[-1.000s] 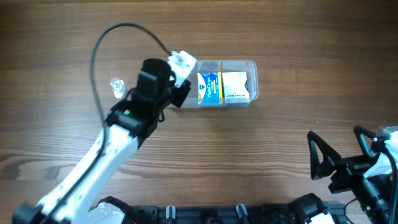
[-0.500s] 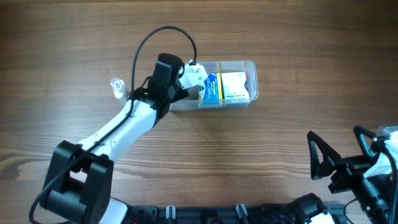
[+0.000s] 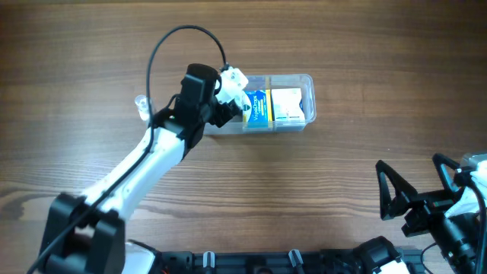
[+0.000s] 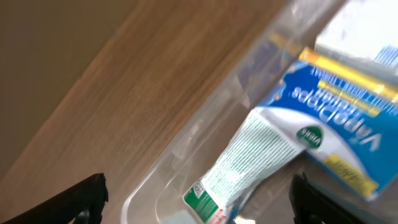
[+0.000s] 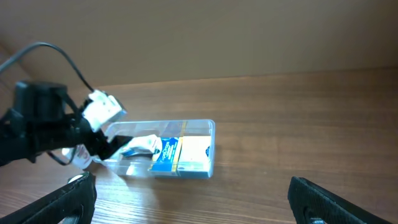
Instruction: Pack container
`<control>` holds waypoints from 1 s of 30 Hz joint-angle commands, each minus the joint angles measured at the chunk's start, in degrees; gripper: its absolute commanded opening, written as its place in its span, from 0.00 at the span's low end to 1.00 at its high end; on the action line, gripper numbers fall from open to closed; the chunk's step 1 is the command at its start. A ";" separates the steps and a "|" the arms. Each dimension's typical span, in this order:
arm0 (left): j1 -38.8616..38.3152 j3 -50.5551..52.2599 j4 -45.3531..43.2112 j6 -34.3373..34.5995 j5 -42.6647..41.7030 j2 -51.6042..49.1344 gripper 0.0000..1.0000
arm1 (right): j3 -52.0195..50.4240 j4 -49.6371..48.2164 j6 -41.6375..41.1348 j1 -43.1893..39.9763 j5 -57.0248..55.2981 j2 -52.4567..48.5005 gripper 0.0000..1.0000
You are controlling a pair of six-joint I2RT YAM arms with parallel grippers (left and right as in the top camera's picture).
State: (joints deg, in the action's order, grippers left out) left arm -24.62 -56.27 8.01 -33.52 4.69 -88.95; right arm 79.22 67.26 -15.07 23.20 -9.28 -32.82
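Clear spray bottle (image 3: 141,102) is standing far left. Left gripper (image 4: 199,194) is hanging wide over the container (image 3: 283,128) mid-table, white tube (image 4: 249,155) lying loose inside. Best lifting straight up, clearing the rim. Right gripper (image 3: 407,171) is waiting wide apart.

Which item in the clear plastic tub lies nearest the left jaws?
The white, green-printed tube, in the clear plastic tub's end under the open left jaws; the blue-and-yellow box and the white box sit farther along.
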 commanded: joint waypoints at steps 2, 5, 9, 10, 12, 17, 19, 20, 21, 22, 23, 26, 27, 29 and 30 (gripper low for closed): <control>-0.35 -1.55 1.40 16.85 -3.04 5.40 0.74 | 0.15 -0.15 0.48 0.20 -0.83 0.04 1.00; -0.35 -1.55 2.38 17.99 -9.84 4.50 0.27 | 0.15 -0.15 0.48 0.17 -0.81 0.04 1.00; -0.22 -1.53 -1.03 20.52 -10.23 -0.85 0.06 | 0.15 -0.15 0.48 0.20 -0.83 0.04 1.00; -0.24 -1.53 -1.99 20.52 -10.21 -2.36 0.05 | 0.15 -0.15 0.46 0.17 -0.83 0.04 1.00; -0.22 -1.55 -4.81 20.52 -10.23 -6.23 0.04 | 0.15 -0.15 0.48 0.20 -0.81 0.04 1.00; -0.22 -1.55 -7.19 22.64 -10.23 -12.48 0.04 | 0.15 -0.15 0.46 0.17 -0.81 0.04 1.00; -0.22 -1.55 -7.13 23.63 -10.21 -14.21 0.04 | 0.15 -0.15 0.46 0.17 -0.81 0.04 1.00; -0.22 -1.55 -7.13 23.96 -10.23 -15.02 0.04 | 0.15 -0.15 0.46 0.17 -0.83 0.04 1.00; -0.22 -1.55 -6.97 23.96 -10.23 -15.47 0.05 | 0.15 -0.15 0.46 0.17 -0.83 0.04 1.00; -0.22 -1.55 -6.84 23.96 -10.25 -15.80 0.05 | 0.15 -0.15 0.46 0.17 -0.81 0.04 1.00; -0.22 -1.55 -6.54 24.48 -10.23 -15.87 0.05 | 0.15 -0.15 0.46 0.17 -0.83 0.04 1.00; 0.48 -1.55 -5.97 28.52 -10.23 -15.87 0.06 | 0.15 -0.15 0.46 0.17 -0.81 0.04 1.00; 0.92 -1.55 -5.46 29.68 -10.23 -15.87 0.06 | 0.15 -0.15 0.48 0.20 -0.83 0.04 1.00; 1.90 -1.55 -4.20 31.45 -10.25 -15.87 0.05 | 0.15 -0.15 0.46 0.17 -0.83 0.04 1.00; 2.32 -1.55 -3.63 31.69 -10.47 -15.87 0.05 | 0.15 -0.15 0.46 0.17 -0.81 0.04 1.00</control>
State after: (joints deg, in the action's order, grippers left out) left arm -24.08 -57.12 3.20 -5.78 -4.93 -104.07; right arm 79.22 67.29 -15.07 23.20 -9.28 -32.82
